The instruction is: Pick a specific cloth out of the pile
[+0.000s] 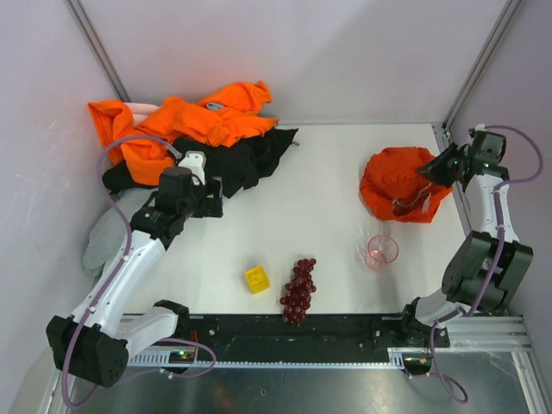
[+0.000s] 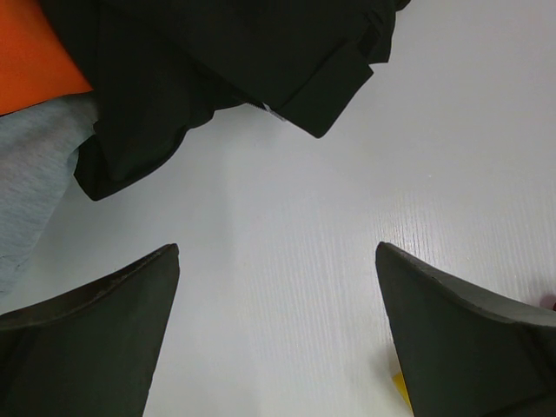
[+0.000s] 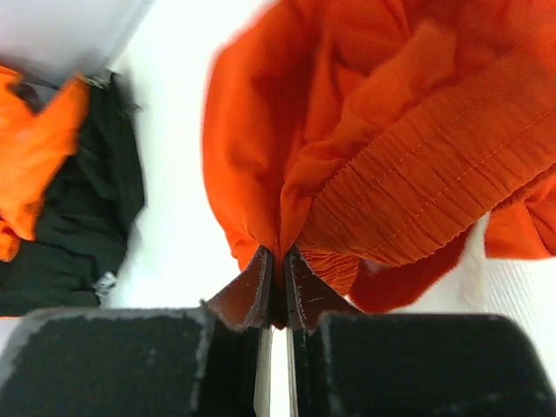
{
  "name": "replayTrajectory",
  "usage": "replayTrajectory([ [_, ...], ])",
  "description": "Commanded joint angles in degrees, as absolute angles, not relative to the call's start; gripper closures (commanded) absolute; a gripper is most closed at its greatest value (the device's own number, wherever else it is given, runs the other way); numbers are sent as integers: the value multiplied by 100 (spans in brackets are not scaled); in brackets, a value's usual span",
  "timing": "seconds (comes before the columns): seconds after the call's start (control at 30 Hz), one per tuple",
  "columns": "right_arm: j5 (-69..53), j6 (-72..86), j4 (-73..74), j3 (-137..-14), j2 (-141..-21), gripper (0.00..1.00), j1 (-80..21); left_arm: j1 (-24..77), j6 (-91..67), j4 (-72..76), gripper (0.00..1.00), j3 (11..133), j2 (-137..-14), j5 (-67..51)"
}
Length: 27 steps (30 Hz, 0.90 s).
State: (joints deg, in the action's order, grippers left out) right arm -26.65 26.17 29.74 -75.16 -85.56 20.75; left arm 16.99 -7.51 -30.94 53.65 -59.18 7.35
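Your top cam looks down over the whole table (image 1: 328, 190). Wrist cams sit close, left facing the tabletop, right against the cloth (image 3: 391, 130); all three catch the pile (image 1: 198, 129).

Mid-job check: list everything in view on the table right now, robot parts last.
the cloth: one, deep red-orange, right side, apart from the pile
the pile: one heap, bright orange, black, grey, pale pink, far left
cup: one, clear pinkish, nearer than the cloth
grapes: one bunch, dark red, near edge, centre
block: one, yellow, left of grapes
table: one, white
left gripper: open, empty, beside the pile
right gripper: shut on the cloth
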Motion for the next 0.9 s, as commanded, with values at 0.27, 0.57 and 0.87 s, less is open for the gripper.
replayTrajectory([
  [0.27,-2377,2239,2858,-6560,-9988,100,1934,1727,-721,-2838,0,5282,-5713,785],
  [0.57,-2311,2167,2700,-6279,-10167,98,1942,1736,-729,-2825,0,5247,-5665,756],
  [0.87,-2136,2088,2852,-6075,-9096,80,1831,1731,-734,-2826,0,5223,-5644,821],
])
